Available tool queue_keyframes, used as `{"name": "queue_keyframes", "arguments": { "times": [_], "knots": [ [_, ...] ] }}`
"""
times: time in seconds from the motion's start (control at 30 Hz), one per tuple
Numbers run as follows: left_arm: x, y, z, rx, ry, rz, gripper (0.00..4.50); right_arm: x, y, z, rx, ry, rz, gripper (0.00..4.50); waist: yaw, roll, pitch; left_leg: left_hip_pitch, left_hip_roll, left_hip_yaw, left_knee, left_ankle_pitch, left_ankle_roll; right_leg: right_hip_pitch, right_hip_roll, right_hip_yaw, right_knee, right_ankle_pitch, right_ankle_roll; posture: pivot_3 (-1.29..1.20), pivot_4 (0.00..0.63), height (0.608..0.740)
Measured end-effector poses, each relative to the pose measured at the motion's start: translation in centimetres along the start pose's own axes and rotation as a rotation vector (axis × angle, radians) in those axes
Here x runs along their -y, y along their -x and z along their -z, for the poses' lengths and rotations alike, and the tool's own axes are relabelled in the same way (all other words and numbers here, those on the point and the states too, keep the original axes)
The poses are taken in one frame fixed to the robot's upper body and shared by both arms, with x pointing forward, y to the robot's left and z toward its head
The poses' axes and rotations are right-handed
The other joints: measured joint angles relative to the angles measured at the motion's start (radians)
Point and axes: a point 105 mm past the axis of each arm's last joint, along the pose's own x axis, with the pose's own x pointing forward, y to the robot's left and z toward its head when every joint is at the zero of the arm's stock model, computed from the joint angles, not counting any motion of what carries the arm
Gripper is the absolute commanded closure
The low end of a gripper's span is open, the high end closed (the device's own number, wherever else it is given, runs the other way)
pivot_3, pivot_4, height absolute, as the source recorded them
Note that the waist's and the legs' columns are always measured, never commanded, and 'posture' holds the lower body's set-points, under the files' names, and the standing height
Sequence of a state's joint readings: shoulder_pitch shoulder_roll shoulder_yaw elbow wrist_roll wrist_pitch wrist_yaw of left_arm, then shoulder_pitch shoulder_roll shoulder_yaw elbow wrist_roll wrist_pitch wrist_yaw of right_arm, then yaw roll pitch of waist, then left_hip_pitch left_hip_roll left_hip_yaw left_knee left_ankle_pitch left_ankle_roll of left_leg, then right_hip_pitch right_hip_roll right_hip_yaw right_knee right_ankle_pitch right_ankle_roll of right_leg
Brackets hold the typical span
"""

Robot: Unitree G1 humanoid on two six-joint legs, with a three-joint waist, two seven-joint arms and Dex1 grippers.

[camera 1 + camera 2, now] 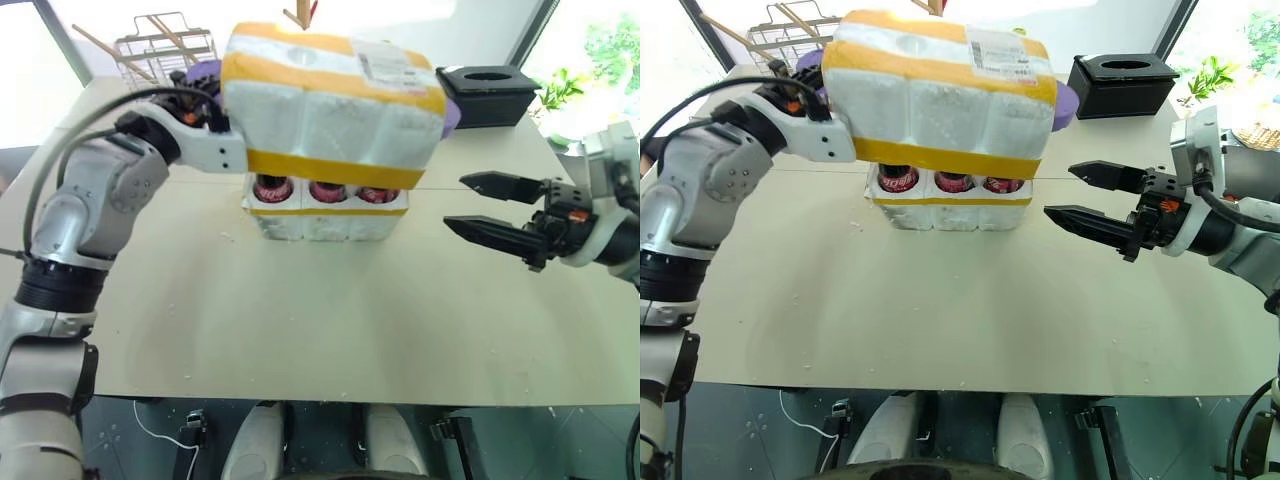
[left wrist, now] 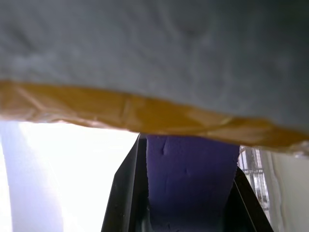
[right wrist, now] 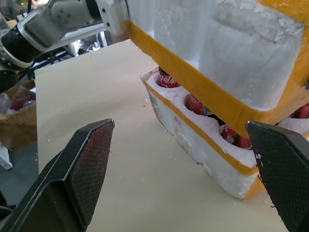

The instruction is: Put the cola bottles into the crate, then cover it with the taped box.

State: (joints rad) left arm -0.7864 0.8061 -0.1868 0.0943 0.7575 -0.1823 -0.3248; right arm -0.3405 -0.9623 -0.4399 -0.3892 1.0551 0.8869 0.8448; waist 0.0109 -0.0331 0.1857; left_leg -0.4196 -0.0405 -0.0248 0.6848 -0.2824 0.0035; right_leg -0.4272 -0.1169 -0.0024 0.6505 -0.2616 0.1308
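Right wrist view: crate (image 3: 212,159) between end effector (image 3: 193,179) fingers.

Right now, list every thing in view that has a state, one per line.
taped box: tilted over the crate, not seated.
crate: on the table, bottles in its wells.
cola bottles: upright, capped.
left gripper: at the box's left end.
right gripper: open, holding nothing.

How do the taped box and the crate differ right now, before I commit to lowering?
The taped box is deep and tall; the crate is a low tray. The box is carried over the bottles on the left pincer's side, not seated; the crate rests on the table. The box hangs slightly tilted; the crate sits flat. The crate holds cola bottles, whose red tops show in the gap. Both are white foam with yellow tape.
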Motion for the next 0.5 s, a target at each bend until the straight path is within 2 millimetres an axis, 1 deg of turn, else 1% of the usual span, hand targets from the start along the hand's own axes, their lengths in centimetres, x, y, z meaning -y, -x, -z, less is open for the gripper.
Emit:
{"name": "queue_keyframes", "arguments": {
  "times": [0.07, 0.1, 0.17, 0.27, 0.4, 0.47, 0.5],
  "knots": [
    [0.9, -0.2, -0.6, 0.012, 0.020, 0.009, 1.71, 0.0, 0.0, 0.0, 0.005, -0.003, 0.007, 0.00, 0.001, 0.000, 0.000, 0.000, 0.000, 0.000, 0.000, 0.000, 0.000, 0.000, 0.000, 0.000, 0.000, 0.000, 0.000, 0.00, 0.150, 0.740],
    [1.0, -0.2, -0.8, 0.015, 0.021, 0.009, 1.19, 0.0, -0.1, -0.1, 0.007, -0.004, 0.006, 0.00, 0.002, 0.000, 0.000, 0.000, 0.000, 0.000, 0.000, 0.000, 0.000, 0.000, 0.000, 0.000, 0.000, 0.000, 0.000, 0.00, 0.150, 0.740],
    [1.5, 0.0, -0.7, 0.012, 0.018, 0.015, 0.30, 0.0, -0.1, -0.1, 0.010, -0.004, 0.011, 0.00, 0.002, 0.000, 0.000, 0.000, 0.000, 0.000, 0.000, 0.000, 0.000, 0.000, 0.000, 0.000, 0.000, 0.000, 0.000, 0.00, 0.150, 0.740],
    [3.0, 1.1, -0.9, 0.018, 0.023, 0.052, 0.30, 0.1, -0.1, -0.1, 0.013, -0.006, 0.015, 0.00, -0.001, 0.000, 0.000, 0.000, 0.000, 0.000, 0.000, 0.000, 0.000, 0.000, 0.000, 0.000, 0.000, 0.000, 0.000, 0.00, 0.150, 0.740],
    [5.6, 4.0, -0.9, 0.024, 0.070, 0.135, 0.30, 0.1, -0.1, 0.0, 0.014, -0.012, 0.020, 0.00, -0.003, 0.001, 0.000, 0.000, 0.001, 0.000, 0.000, 0.000, 0.000, 0.000, 0.000, 0.000, 0.000, 0.000, 0.000, 0.00, 0.150, 0.740],
    [6.5, 5.2, -0.8, 0.012, 0.163, 0.178, 0.30, 0.1, 0.0, 0.2, 0.008, -0.021, 0.027, 0.00, 0.000, 0.001, 0.000, 0.000, 0.001, 0.000, 0.000, 0.000, 0.000, 0.000, -0.001, 0.000, 0.000, 0.000, 0.000, 0.00, 0.150, 0.740],
    [6.6, 5.9, -1.0, 0.007, 0.294, 0.194, 0.30, 0.1, 0.1, 0.4, 0.004, -0.026, 0.030, 0.00, 0.004, 0.001, 0.000, 0.000, 0.001, 0.000, 0.000, 0.000, 0.000, 0.000, -0.001, 0.000, -0.001, 0.000, 0.000, 0.00, 0.150, 0.740]
  ]
}}
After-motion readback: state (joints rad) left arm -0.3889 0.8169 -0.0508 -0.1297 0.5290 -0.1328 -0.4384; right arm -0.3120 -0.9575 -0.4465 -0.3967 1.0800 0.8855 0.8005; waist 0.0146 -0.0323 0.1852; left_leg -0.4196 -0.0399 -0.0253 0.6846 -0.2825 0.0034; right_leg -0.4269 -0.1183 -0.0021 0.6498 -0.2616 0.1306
